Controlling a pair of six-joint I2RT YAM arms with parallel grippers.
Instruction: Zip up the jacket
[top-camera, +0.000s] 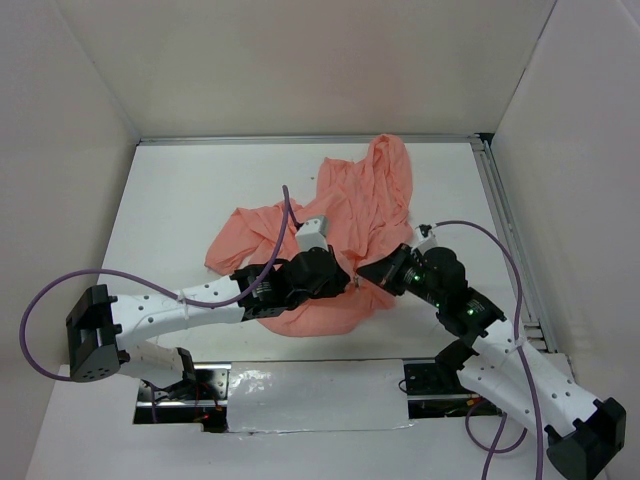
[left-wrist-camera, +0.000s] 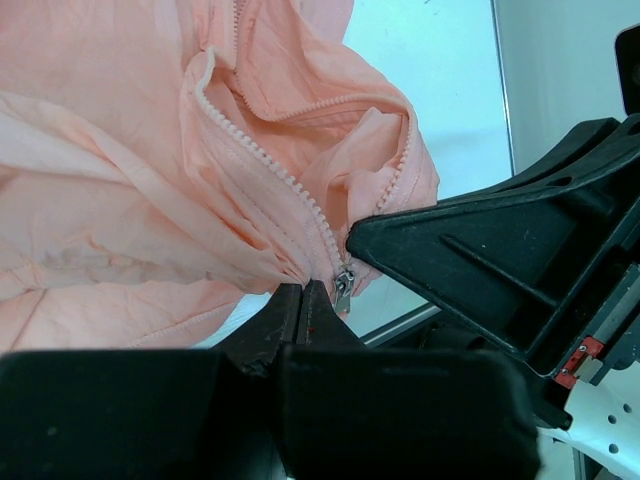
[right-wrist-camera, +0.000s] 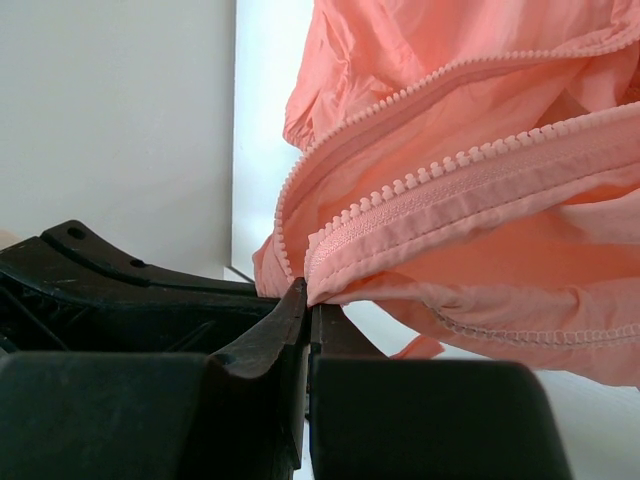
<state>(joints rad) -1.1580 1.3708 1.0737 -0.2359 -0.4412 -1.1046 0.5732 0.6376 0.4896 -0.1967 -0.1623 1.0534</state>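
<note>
top external view: a large salmon-pink jacket (top-camera: 345, 215) of thin, wrinkly fabric lies crumpled on a flat white table (top-camera: 190, 200), spreading away beyond both tools. the black two-finger left gripper (top-camera: 347, 283) and the black two-finger right gripper (top-camera: 368, 275) meet almost tip to tip at the jacket's near edge. left wrist view: the left gripper (left-wrist-camera: 301, 296) has its fingers pressed together, pinching a fold of the jacket (left-wrist-camera: 120, 200). a small silver metal zipper slider (left-wrist-camera: 343, 288) hangs just beside its tips, and two rows of pink plastic zipper teeth (left-wrist-camera: 262, 160) run apart beyond it. right wrist view: the right gripper (right-wrist-camera: 306, 298) is likewise closed, clamping the jacket (right-wrist-camera: 480, 270) edge just beside the zipper teeth (right-wrist-camera: 440, 170).
</note>
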